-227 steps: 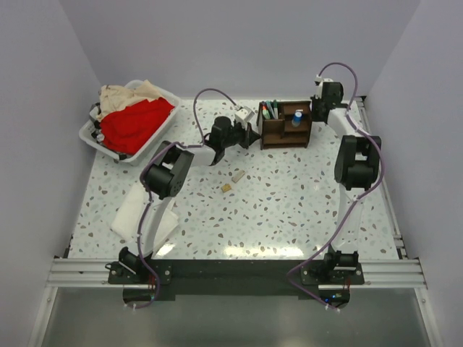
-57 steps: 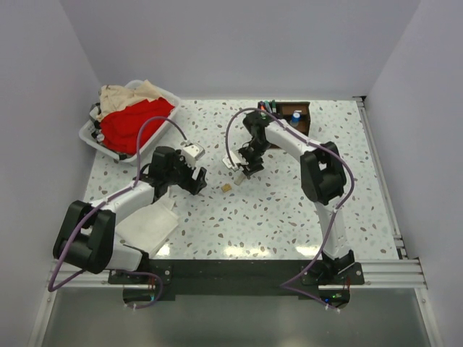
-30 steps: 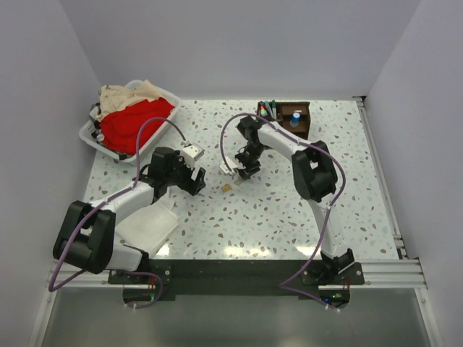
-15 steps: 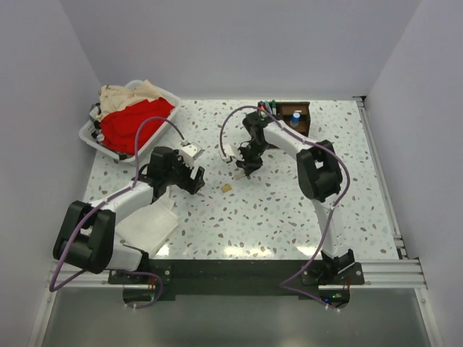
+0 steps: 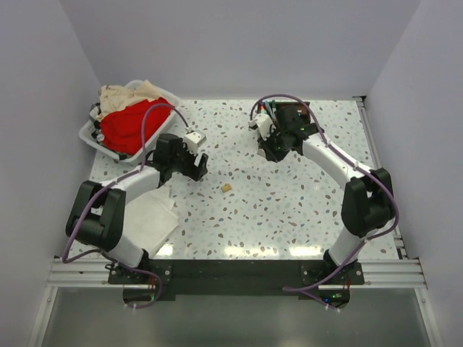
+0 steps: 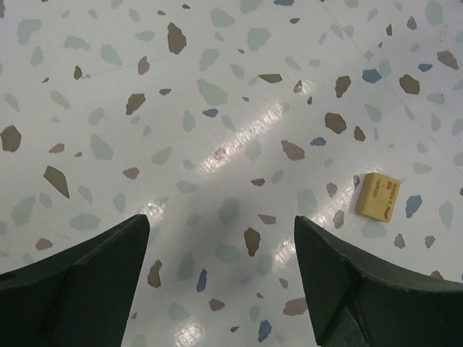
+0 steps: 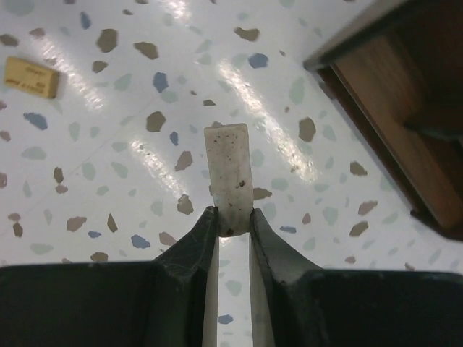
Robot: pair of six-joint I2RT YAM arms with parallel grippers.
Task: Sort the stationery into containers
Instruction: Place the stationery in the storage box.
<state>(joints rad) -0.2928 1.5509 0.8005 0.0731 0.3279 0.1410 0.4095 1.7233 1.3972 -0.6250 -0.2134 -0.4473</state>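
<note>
Seen from above, the right gripper [image 5: 273,147] has been drawn back from mid-table to just beside the wooden organizer [image 5: 295,114]. A tan eraser [image 5: 227,187] lies near the left gripper [image 5: 197,168]. In the left wrist view, the left fingers are spread wide and nothing is held. In the right wrist view, a pale eraser [image 7: 229,173] is pinched between almost closed fingers.

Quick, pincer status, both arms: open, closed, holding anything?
Left pincer: open, empty; a tan eraser lies on the table nearby.
Right pincer: closed on a pale eraser.

Basket [image 5: 87,135] left, organizer [image 5: 298,110] right, eraser [image 5: 227,187] before.
</note>
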